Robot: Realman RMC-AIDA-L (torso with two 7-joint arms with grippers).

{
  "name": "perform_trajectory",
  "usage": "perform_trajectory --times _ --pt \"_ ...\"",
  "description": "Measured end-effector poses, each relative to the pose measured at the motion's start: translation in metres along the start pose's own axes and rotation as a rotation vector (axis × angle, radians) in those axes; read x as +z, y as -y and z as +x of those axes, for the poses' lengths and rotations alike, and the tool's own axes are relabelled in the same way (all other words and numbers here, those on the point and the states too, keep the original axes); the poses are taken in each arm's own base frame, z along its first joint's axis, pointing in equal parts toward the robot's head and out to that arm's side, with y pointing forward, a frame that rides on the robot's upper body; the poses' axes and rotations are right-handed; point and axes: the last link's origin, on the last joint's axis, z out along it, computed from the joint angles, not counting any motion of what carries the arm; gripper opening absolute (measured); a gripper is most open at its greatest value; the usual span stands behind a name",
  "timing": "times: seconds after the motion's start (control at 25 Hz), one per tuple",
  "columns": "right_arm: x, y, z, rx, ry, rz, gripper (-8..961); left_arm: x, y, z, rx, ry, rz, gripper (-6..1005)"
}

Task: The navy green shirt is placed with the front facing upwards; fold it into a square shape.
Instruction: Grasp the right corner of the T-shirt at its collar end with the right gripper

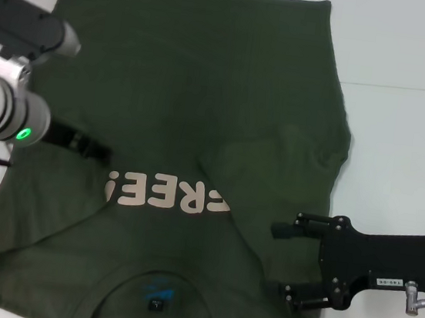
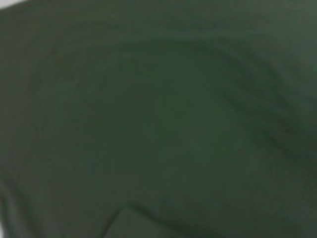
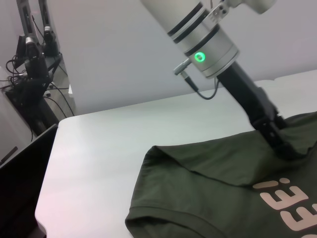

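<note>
The navy green shirt (image 1: 193, 126) lies flat across the middle of the white worktop (image 1: 402, 128), front side up. Its collar and small blue neck label (image 1: 160, 286) sit at the 6 o'clock edge of the head view, its hem at 12 o'clock. The pale "FREE!" lettering (image 1: 168, 194) reads upside down just above the collar. Both side edges are turned inward: a fold runs diagonally from the lettering toward 8 o'clock, and another from the shirt's centre toward 5 o'clock, so plain green fabric overlaps the chest.

The left claw (image 1: 99, 150) moves across the shirt at 9 o'clock, just beside the exclamation mark of the lettering. Its tip presses into the cloth, and its fingers are spread. The right wrist view shows the same left claw (image 3: 285, 146) against a raised fold of fabric. The left wrist view is filled with green shirt fabric (image 2: 158, 119) only.

The right claw (image 1: 287, 261) is at 4 o'clock, over the shirt's folded right edge. Its two fingers (image 1: 298, 292) are spread wide with only cloth beneath them.
</note>
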Motion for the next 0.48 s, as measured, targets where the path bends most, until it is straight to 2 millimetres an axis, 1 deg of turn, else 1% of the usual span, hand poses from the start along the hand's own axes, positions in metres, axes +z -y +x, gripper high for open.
perform_trajectory --times 0.12,0.28,0.4,0.48 --pt "0.0 -0.001 0.001 0.003 0.0 0.001 912 0.0 -0.01 0.011 0.027 -0.022 -0.005 948" --pt "-0.001 -0.001 0.002 0.004 0.001 0.004 912 -0.005 -0.015 0.026 0.009 -0.079 -0.001 948" --pt "-0.003 -0.001 0.002 0.007 0.006 0.009 911 -0.016 -0.013 0.037 -0.061 -0.146 -0.013 948" --pt "-0.005 0.0 0.003 0.011 0.014 0.021 911 -0.026 -0.009 0.039 -0.118 -0.196 -0.043 943"
